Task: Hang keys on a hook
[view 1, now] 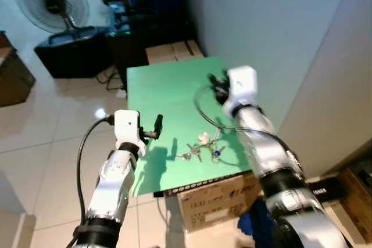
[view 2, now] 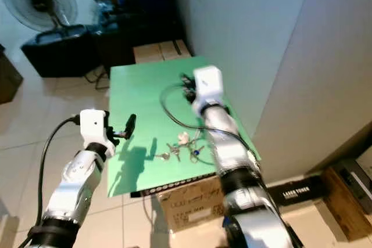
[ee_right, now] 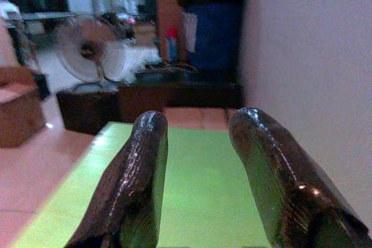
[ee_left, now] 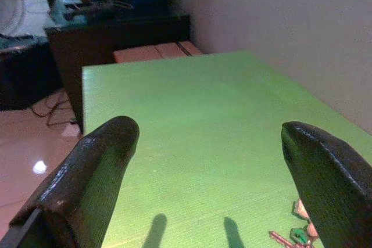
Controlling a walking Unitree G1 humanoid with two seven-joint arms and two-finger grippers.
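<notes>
Left tool (view 1: pixel 156 127) hovers spread wide over the green desk's (view 1: pixel 168 85) near-left part; right tool (view 1: pixel 216 83), fingers a narrow gap apart and empty, hangs over its wall side. Keys (view 1: pixel 200 150) lie by the desk's near edge, between both arms. Beyond the desk: cardboard box (view 1: pixel 174 51), fan (view 1: pixel 52 1), tiled floor (view 1: pixel 52 126).

Table (view 1: pixel 168 91): plain bright green top, no pattern. Keys (view 1: pixel 200 150): silver metal, with blue, green and pale pink parts. Wall (view 1: pixel 273 21): plain off-white. Floor (view 1: pixel 40 126): glossy cream tiles. Boxes (view 1: pixel 218 198): brown cardboard. Fan (view 1: pixel 52 1): grey grille, dark centre. Left gripper (view 1: pixel 156 127) and right gripper (view 1: pixel 216 85): black fingers on white housings; arms silver.
</notes>
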